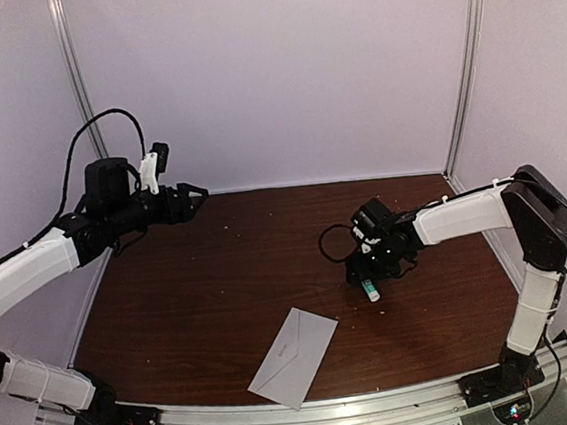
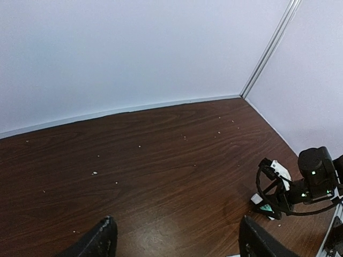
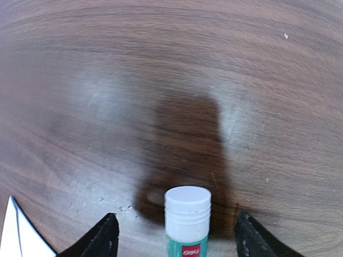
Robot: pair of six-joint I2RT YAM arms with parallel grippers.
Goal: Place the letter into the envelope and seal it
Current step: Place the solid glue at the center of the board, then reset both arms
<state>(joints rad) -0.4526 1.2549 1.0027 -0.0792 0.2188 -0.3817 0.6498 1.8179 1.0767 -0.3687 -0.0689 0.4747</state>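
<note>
Left gripper (image 1: 197, 194) hangs in the upper left of the overhead view, raised above the far left part of the brown wooden table (image 1: 193, 312). Its jaws stand wide apart with nothing between them. In the left wrist view its two dark fingers (image 2: 104, 240) frame only bare wood at the bottom of the frame.

Moving right, the envelope (image 1: 294, 355) lies flat in the lower centre of the overhead view. It is pale grey and turned at a slant, and a V-shaped seam shows on its upper face. Its lowest corner reaches the table's near edge. It is well apart from the left gripper and near the right one, touching neither. One white corner of it shows at the lower left edge of the right wrist view.

Right of centre, the right gripper (image 1: 369, 277) is low over the table, around a glue stick (image 1: 371, 290) with a white cap and teal body. The right wrist view shows the glue stick at the bottom centre, between the two fingers (image 3: 107, 236). A gap on each side shows the jaws released, not clamping it. Whether the stick stands or lies, I cannot tell.
</note>
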